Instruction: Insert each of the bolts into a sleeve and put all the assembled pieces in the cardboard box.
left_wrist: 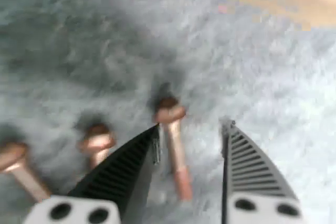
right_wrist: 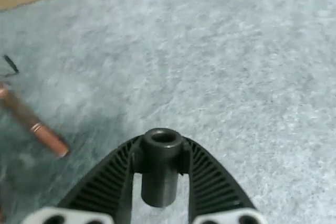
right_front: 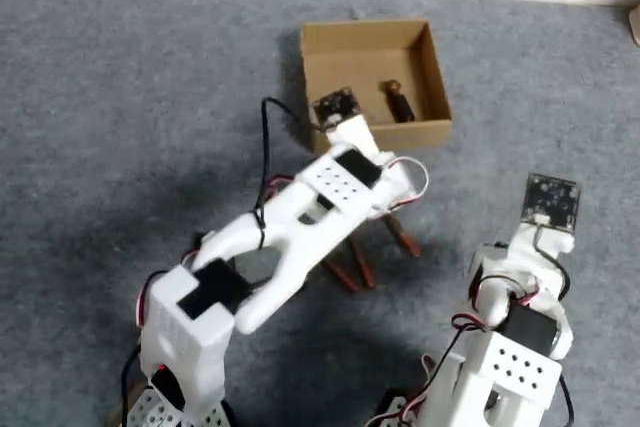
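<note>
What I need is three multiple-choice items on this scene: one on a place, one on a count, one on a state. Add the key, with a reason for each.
1. Where is the black sleeve that the right wrist view shows?
A. in the cardboard box
B. held in the right gripper
C. lying loose beside the bolts

2. How many copper bolts does the left wrist view show?
A. one
B. three
C. five

3. How does the left gripper stand?
A. open
B. shut on a sleeve
C. shut on a bolt

Key:
1 B, the right gripper clamps the sleeve on both sides.
2 B, three flanged heads lie side by side on the grey carpet.
3 A, a wide gap shows between its fingers, with one bolt lying in it.
</note>
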